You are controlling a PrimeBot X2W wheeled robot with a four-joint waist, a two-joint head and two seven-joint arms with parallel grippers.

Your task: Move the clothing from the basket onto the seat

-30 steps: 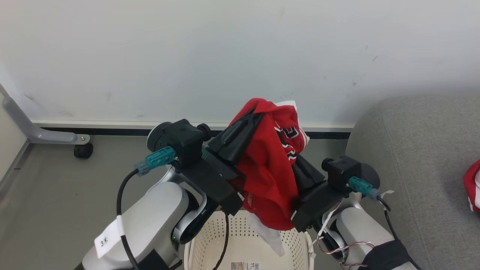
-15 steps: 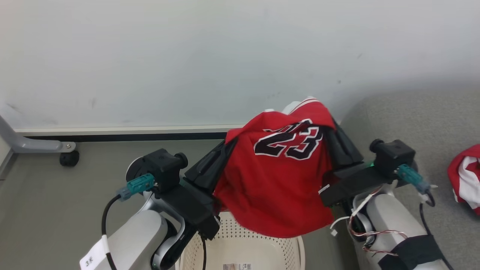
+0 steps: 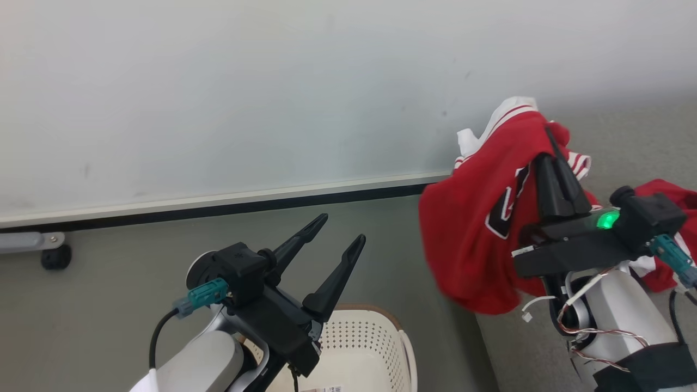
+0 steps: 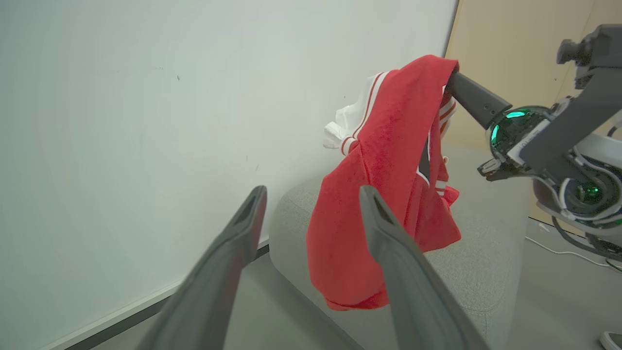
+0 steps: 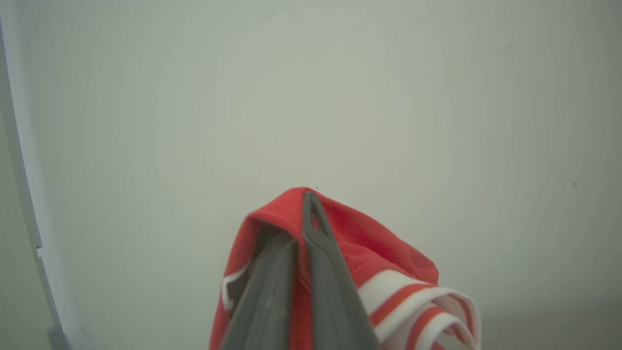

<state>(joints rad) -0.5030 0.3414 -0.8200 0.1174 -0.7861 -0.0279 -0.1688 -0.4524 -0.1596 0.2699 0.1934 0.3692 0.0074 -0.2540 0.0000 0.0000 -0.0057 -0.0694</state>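
The right gripper (image 3: pixel 549 136) is seen closed, its two dark fingers pressed together and pinching a fold of a red jersey (image 3: pixel 479 239) near its top. From that grip the jersey is hung in loose folds, with white and red striped trim bunched above the fingers and part of a black, white-edged numeral shown on its front. In the left wrist view the jersey (image 4: pixel 369 194) is draped in front of the rounded corner of the light-grey seat (image 4: pixel 481 257); whether its lower hem is touching the cushion cannot be told. In the right wrist view the shut fingers (image 5: pixel 316 253) are wrapped on both sides by red fabric (image 5: pixel 379 253) against the pale wall (image 5: pixel 311 97). The left gripper (image 3: pixel 343 227) is held wide open with nothing between its fingers, above the cream perforated basket (image 3: pixel 370 348), which is set on the grey floor (image 3: pixel 109 305) just beside the seat's near edge. A strip of barcode sticker (image 3: pixel 326 389) is visible on the basket's bottom. A second red garment (image 3: pixel 680 193) is lying on the seat (image 3: pixel 642 136), beyond the right wrist. A green light (image 3: pixel 607 220) is lit on that wrist. A black castor (image 3: pixel 54 256) is seen by the baseboard at the far left.
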